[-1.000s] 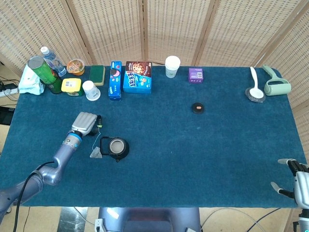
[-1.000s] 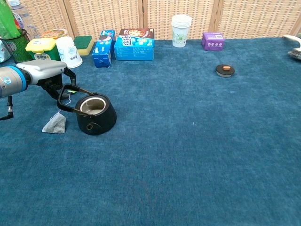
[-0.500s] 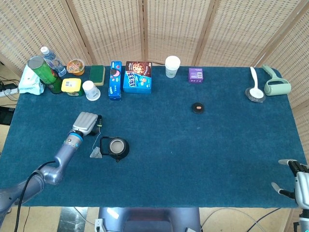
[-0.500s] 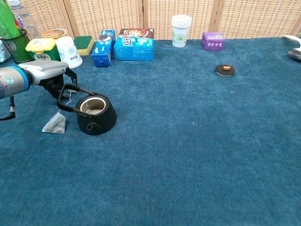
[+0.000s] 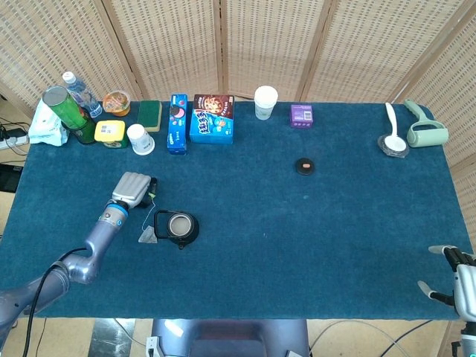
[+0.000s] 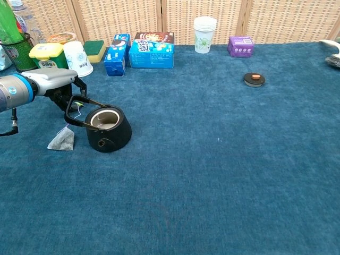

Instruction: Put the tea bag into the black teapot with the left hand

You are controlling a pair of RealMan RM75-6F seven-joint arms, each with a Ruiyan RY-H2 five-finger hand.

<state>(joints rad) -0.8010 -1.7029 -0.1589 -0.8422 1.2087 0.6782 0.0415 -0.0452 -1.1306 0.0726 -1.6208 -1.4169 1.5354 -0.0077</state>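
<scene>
The left hand (image 5: 132, 187) beside the black teapot (image 5: 178, 226) has a ribbed silver-grey back and black fingers (image 6: 71, 95). Behind it, away from the teapot, a blue ring bands the wrist, then a smooth silver-grey forearm runs to a rounded elbow with a black cable looping off it. The right hand (image 5: 455, 277), far across from the teapot, is pale grey with dark joints

It looks like a staged robot test room: a blue-carpeted tabletop (image 5: 312, 223) backed by woven folding screens (image 5: 260, 44), with snack boxes (image 5: 212, 119), paper cups (image 5: 265, 102) and cleaning items lined along its far edge.
</scene>
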